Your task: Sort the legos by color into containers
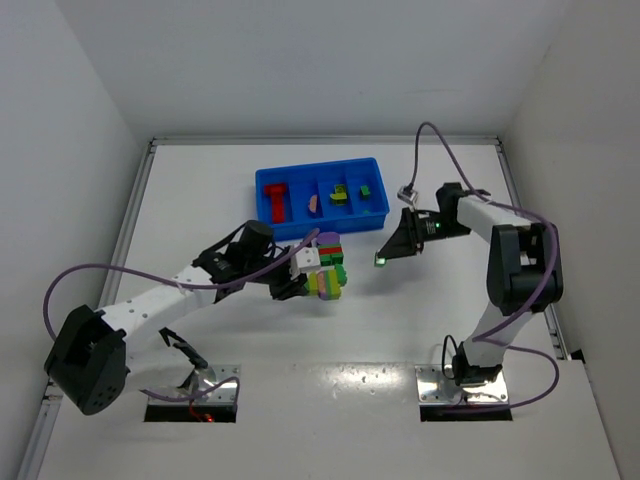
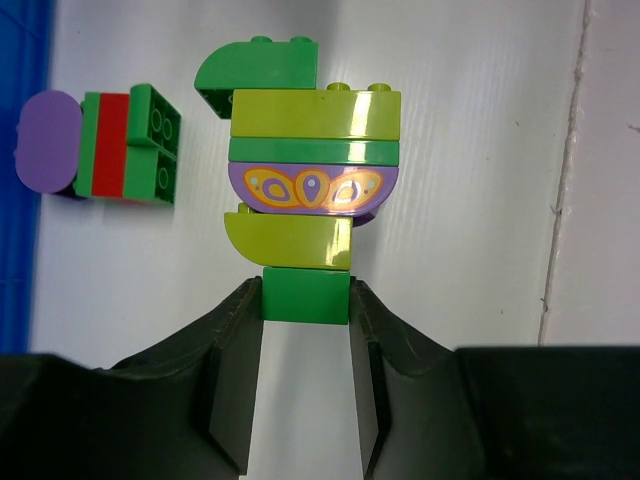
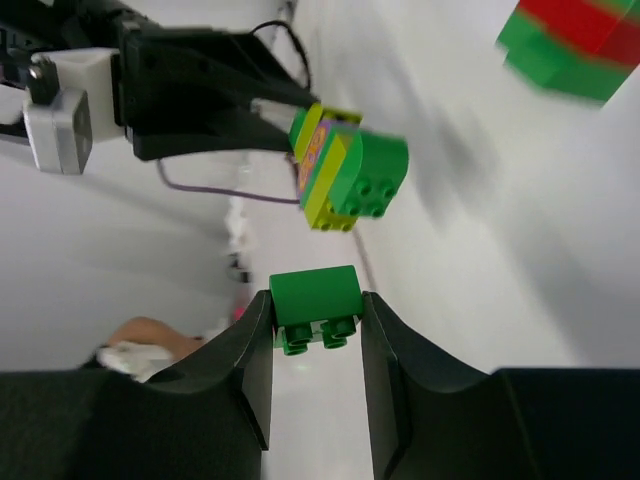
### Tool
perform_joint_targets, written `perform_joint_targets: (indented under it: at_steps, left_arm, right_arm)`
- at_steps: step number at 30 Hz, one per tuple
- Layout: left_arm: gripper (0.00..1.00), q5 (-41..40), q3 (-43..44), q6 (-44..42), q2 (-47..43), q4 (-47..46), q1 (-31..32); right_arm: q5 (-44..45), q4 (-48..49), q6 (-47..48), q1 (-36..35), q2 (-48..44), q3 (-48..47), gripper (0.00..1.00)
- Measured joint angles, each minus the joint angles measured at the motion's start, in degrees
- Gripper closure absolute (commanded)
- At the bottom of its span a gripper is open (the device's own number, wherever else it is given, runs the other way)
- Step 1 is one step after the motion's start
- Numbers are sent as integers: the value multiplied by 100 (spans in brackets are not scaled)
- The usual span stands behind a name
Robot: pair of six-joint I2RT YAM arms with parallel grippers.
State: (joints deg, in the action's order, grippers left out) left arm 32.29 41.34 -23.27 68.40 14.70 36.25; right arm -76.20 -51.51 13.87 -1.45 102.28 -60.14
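Left side first: my left pincer (image 2: 306, 297) is clamped narrow on the green bottom brick of a tall mixed stack of plastic bricks (image 2: 315, 150) (green, yellow-green, a printed purple one), held out over the white tabletop (image 1: 200, 200). Just beside it lies a loose clump of purple, green and red bricks (image 2: 110, 145). Further right, my right pincer (image 3: 316, 310) is closed on one small green brick (image 3: 315, 295), lifted off the tabletop, studs pointing back at the camera. The bright blue four-compartment plastic tray (image 1: 303, 182) lies beyond that pincer, slightly to its left. The right arm's nearer, so I reckon green goes in the rightmost compartment (image 1: 375, 201), which already has one.
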Motion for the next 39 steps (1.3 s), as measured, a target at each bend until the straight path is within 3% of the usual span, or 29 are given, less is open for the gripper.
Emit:
perform_joint_targets:
  at_steps: [4,9,18,25,26,27,29,36,39]
  left_arm:
    - [100,-4,-153,-4,-76,20,-28]
    - [100,7,-157,-4,-81,17,-85]
    - [100,7,-157,0,-81,17,-164]
    - [100,7,-157,0,-81,17,-184]
    - [100,7,-157,0,-81,17,-184]
    - [100,7,-155,0,-81,17,-184]
    - [100,7,-155,0,-81,17,-184]
    - [100,7,-155,24,-81,0,-184]
    - [100,2,-155,57,-81,-26,-188]
  right_arm:
    - [595,560,-643,-96,0,-844,100]
    - [2083,1908,-1871,-273,107,-1624,100]
    - [4194,3056,-2618,-581,1600,-3853,98]
    - [5029,3008,-2546,-922,2258,-3969,78]
    - [5099,2981,-2522,-951,2304,-3969,72]
    - [5171,2957,-2481,-970,2330,-3969,57]
    - [5302,2892,-2387,-992,2339,-3971,42]
    - [5313,2850,-2199,-1012,2050,-3759,38]
    - [4870,2802,-2118,-994,1539,-3327,38]
